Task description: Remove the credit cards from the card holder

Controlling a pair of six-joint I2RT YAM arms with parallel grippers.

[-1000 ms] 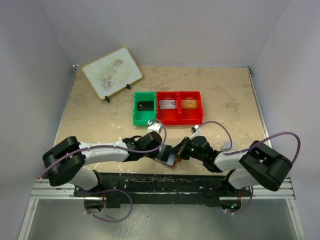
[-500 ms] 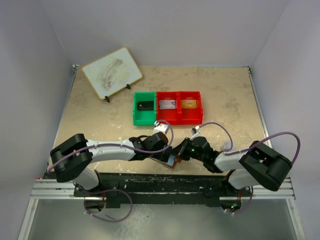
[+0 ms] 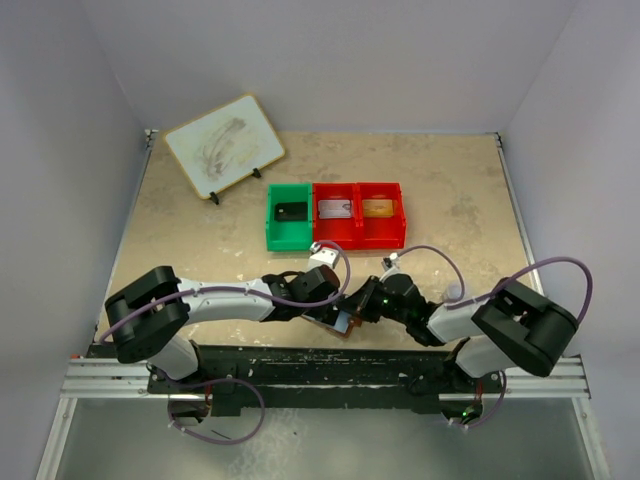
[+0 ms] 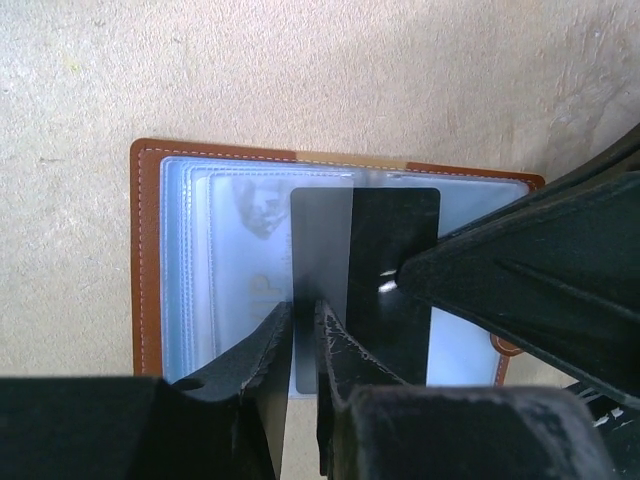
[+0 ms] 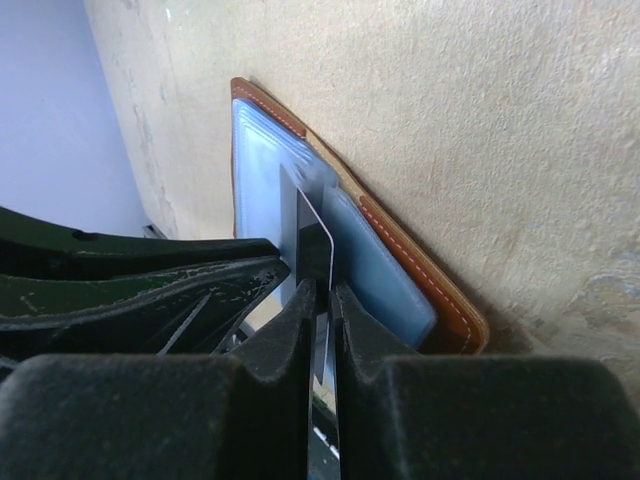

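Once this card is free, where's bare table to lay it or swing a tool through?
Bare table lies left of the green bin, below the board on its stand; more lies right of the red bins, out to the right edge. Crowded: the near middle, where left tool and right tool meet over the card holder and black card.

My left arm and right arm wore white shells over black joints; purple cables looped above the black base rail; my black fingers were scuffed pale.
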